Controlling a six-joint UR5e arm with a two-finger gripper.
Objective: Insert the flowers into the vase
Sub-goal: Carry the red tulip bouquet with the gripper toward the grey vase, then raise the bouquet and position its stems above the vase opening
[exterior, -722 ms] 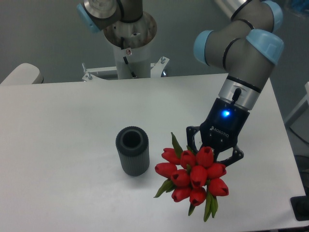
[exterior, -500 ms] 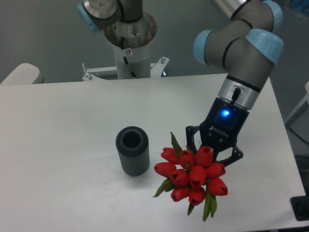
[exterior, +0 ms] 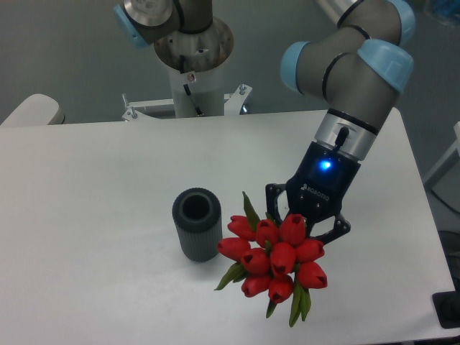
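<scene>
Camera view: hand [exterior: 304, 224] pinches the flowers [exterior: 274, 255], heads pointing toward camera, beside upright vase [exterior: 196, 224].

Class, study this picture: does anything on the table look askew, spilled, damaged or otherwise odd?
Nothing stands out. The ribbed dark grey cylindrical vase stands upright with its mouth empty, and the bunch of red tulips with green leaves looks intact in the pincer, just right of it.

The arm reaches down from the upper right, its grey links and pale blue joint caps bent at the elbow, wrist angled toward the lower left. A blue light glows on the black wrist body. The pincer [exterior: 293, 228] points slantwise, more sideways than down, its dark fingers [exterior: 275, 198] closed around something red.
</scene>
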